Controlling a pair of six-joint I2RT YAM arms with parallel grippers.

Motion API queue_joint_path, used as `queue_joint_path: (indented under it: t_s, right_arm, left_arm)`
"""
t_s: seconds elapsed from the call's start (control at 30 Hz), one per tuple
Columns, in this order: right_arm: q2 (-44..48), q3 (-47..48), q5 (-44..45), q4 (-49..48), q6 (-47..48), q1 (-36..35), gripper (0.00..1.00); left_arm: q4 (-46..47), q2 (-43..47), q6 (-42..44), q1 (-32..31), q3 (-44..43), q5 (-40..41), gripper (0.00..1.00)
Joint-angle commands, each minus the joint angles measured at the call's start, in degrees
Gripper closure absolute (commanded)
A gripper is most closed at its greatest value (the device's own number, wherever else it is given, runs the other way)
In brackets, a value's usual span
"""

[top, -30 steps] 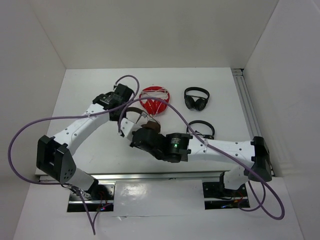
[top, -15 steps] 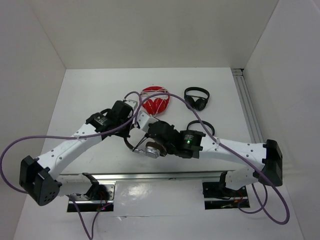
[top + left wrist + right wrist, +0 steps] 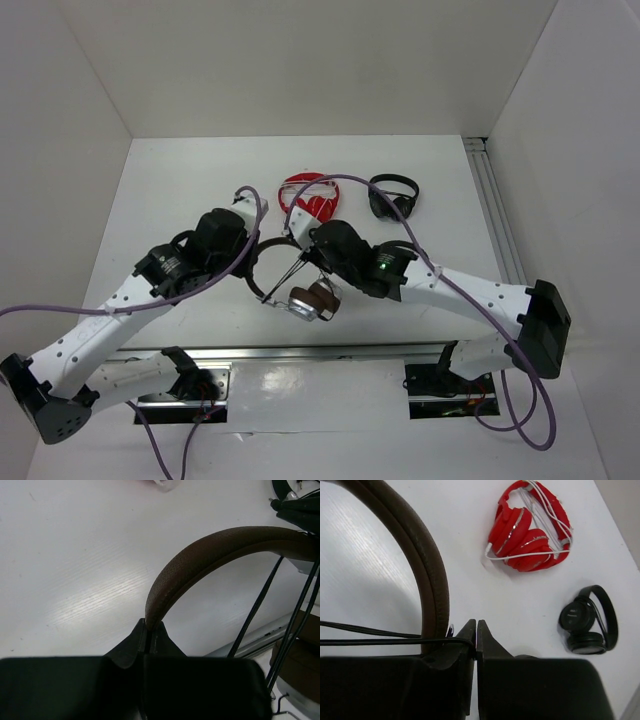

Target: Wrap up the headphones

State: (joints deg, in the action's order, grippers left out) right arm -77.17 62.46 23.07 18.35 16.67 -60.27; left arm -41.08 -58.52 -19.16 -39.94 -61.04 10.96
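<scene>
Left wrist: the left gripper (image 3: 149, 630) is clamped on the headphones (image 3: 215, 545) at the brown headband, which arches up and to the right from it.

Right wrist: the right gripper (image 3: 476, 635) is pinched narrow on the thin cable (image 3: 380, 641), which comes in from its left. A red pair (image 3: 530, 527) lies ahead of it.

Top view: the ear cups (image 3: 312, 300) sit close to the right gripper, on the side toward the arm bases.

You've got the left gripper (image 3: 150, 632) with its jaws pinched together on the headphones (image 3: 235, 540), at the near end of their brown headband (image 3: 170, 582), which arches up and right above the white table (image 3: 75, 570). Thin dark cable strands (image 3: 257, 610) (several, pulled straight) slant down beside a brown ear pad (image 3: 300, 662) at the lower right edge.
</scene>
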Motion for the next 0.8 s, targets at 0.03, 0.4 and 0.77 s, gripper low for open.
queue_joint_path:
  t_s: [0.03, 0.4, 0.77]
  right_arm:
    - [1.75, 1.09, -7.47, -4.81, -1.89, 5.24, 0.81]
    - [1.76, -2.16, -12.44, -9.12, -4.97, 11.57, 0.59]
    - [5.44, -4.98, 1.6, -9.74, -14.45, 20.18, 0.44]
  left_arm:
    - [-2.6, 2.89, 2.81, -0.4, -3.83, 1.51, 1.0]
    - [-2.6, 1.84, 2.28, -0.4, -9.18, 4.95, 1.0]
    - [1.7, -3.61, 9.48, -0.4, -9.19, 2.57, 1.0]
